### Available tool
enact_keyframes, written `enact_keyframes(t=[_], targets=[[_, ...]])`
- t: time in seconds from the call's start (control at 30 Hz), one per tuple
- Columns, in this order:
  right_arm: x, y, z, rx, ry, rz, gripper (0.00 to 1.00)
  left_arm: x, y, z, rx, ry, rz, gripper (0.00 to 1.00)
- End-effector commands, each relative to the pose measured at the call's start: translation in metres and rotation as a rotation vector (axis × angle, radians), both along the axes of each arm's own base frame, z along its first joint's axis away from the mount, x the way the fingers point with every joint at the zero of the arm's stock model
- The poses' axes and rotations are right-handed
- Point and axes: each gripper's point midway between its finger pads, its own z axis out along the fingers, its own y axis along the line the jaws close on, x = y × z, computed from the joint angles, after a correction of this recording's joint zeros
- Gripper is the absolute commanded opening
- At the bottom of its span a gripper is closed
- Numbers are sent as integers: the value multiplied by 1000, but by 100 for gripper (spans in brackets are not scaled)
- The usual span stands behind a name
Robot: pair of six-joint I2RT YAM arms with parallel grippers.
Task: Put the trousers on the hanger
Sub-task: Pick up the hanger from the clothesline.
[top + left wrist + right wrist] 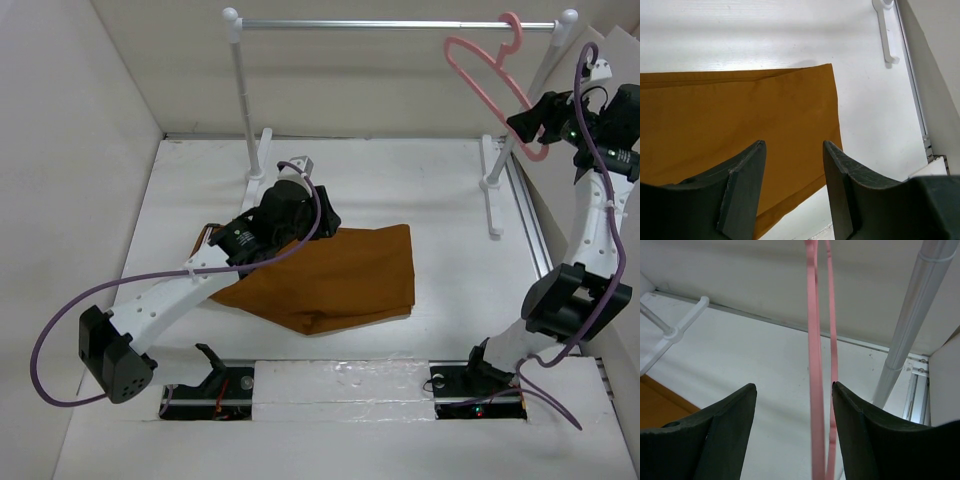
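Trousers (330, 275) lie folded flat near the centre of the tabletop (420, 190). They are well apart from the pink hanger (490, 75), which hangs by its hook from the clothes rail (390, 24) at about 1 o'clock in the top view. Left fingers (757, 155) are spread and grip nothing, held over the cloth at its 12 o'clock side, with rust-brown fabric showing in the gap. Right fingers (747, 395) are spread at the hanger's lower end; both pink strands pass between them unpinched, one close against the 3 o'clock finger.
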Motion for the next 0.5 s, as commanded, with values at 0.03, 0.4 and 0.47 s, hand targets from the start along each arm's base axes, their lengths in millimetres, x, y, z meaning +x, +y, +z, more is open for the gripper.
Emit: enact_keyframes(t=[0.03, 0.4, 0.47], targets=[[1, 9, 9, -10, -40, 51, 65, -2, -1, 20, -28, -34, -18, 45], [-16, 17, 49, -5, -83, 41, 78, -5, -7, 4, -34, 3, -44, 45], [-10, 35, 30, 10, -46, 90, 78, -5, -8, 1, -35, 12, -46, 45]])
